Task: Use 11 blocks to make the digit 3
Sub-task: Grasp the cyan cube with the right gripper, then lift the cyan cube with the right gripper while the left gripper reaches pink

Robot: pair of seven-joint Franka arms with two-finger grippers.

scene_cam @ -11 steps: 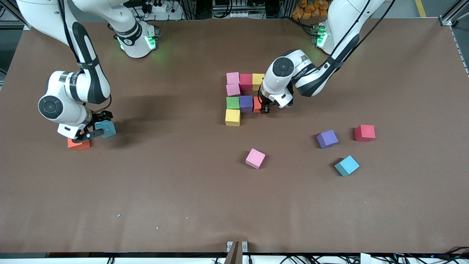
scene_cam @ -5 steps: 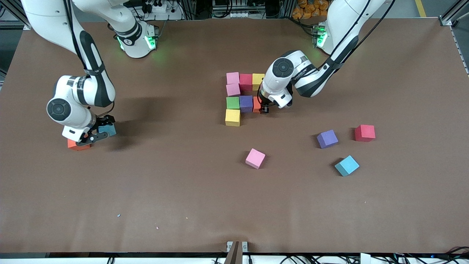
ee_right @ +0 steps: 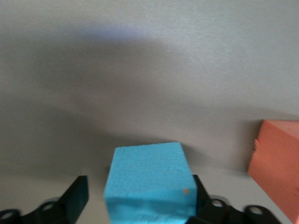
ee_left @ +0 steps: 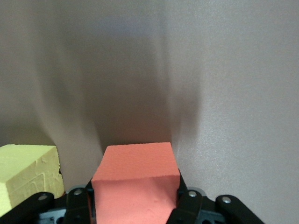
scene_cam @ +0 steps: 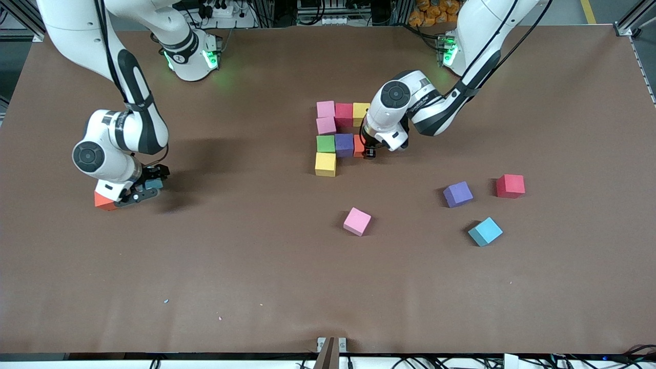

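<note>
- Right gripper (scene_cam: 142, 190): low at the table (scene_cam: 256, 287) toward the right arm's end. Its fingers straddle a light blue cube (ee_right: 149, 182). One finger (ee_right: 77, 196) stands apart from the cube's side, so I judge the jaws open and the grasp not yet made.
- Step in hand for this arm: picking that cube. The next move calls for a square closure and a straight lift.
- Obstruction: a loose orange cube (scene_cam: 104, 201) lies just beside the gripper. A skewed closure or a sideways pull could nudge it.
- Digit 3 (scene_cam: 338, 136): mid-table and part built. It has a pink, red and yellow row nearest the bases, then one pink cube. Below that come the green and purple cubes of the middle row, then one yellow cube (scene_cam: 325, 164).
- Left gripper (scene_cam: 367, 150): down at the end of the middle row, fingers clamped on an orange-red cube (ee_left: 135, 172) that sits next to the purple cube (scene_cam: 344, 144). I cannot tell whether the two cubes touch.
- Step in hand for this arm: seating the eighth cube. The next move calls for a release and a vertical retreat without dragging the row.
- Remaining work, by my count: the three-cube row nearest the front camera.
- Spare stock: a pink cube (scene_cam: 357, 221) lies nearer the camera than the figure. A loose purple cube (scene_cam: 457, 194), a red cube (scene_cam: 510, 185) and a second light blue cube (scene_cam: 485, 231) lie toward the left arm's end, apart from each other.
- Nothing lies on the ground where the last row should go.
</note>
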